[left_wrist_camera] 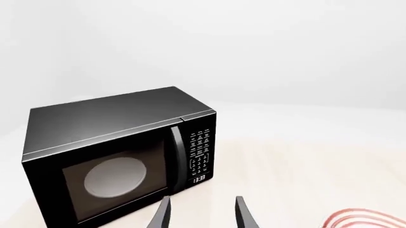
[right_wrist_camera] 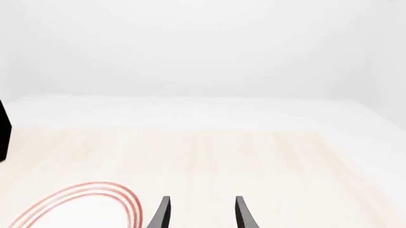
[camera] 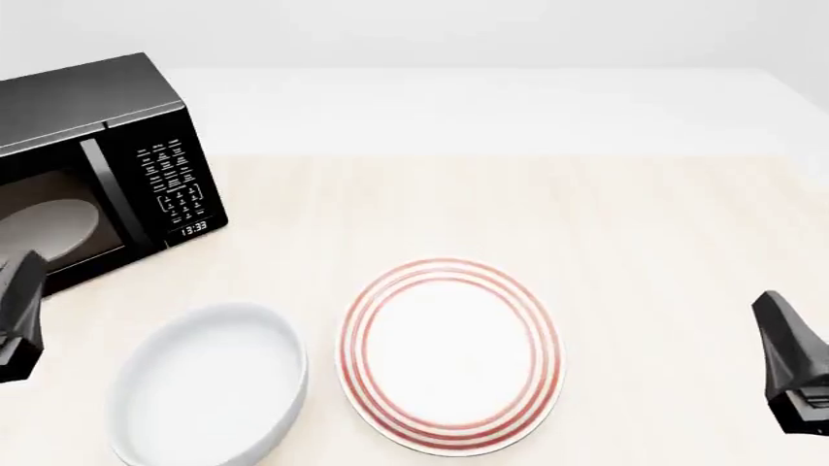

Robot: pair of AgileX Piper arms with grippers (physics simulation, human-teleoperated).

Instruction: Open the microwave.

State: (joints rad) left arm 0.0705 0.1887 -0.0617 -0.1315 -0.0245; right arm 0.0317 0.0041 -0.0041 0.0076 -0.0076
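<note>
Microwave point(camera: 97, 160) sits at the far left of the table point(camera: 518, 204), door shut, angled so its front faces toward the left arm's side; pale turntable point(left_wrist_camera: 116, 177) shows through the window. Handle point(left_wrist_camera: 178, 159) is a vertical bar, long axis upright, between the window and the keypad panel point(left_wrist_camera: 200, 154), on the door's right edge as seen from the front, so hinge is probably on the far left edge and the door should swing out toward the arms. Left gripper point(left_wrist_camera: 201, 213) is clearly the nearer one: in its wrist view the handle lies ahead of the fingertips and slightly off toward the door side, not touching, a gap of bare table between. Its jaws stand moderately apart, holding nothing, touching nothing. Right gripper point(right_wrist_camera: 201, 213) is well apart from the microwave, across the table past the red-ringed plate point(camera: 449, 354); only a sliver of the black box shows at the edge of its view. Its jaws are parted about the same, empty. White bowl point(camera: 208, 393) lies near the left gripper, in front of the microwave, just beside the plate. Judgement: left arm should take this, advance to straddle the bar with fingers either side, then close and pull; bowl could get clipped on the swing.
</note>
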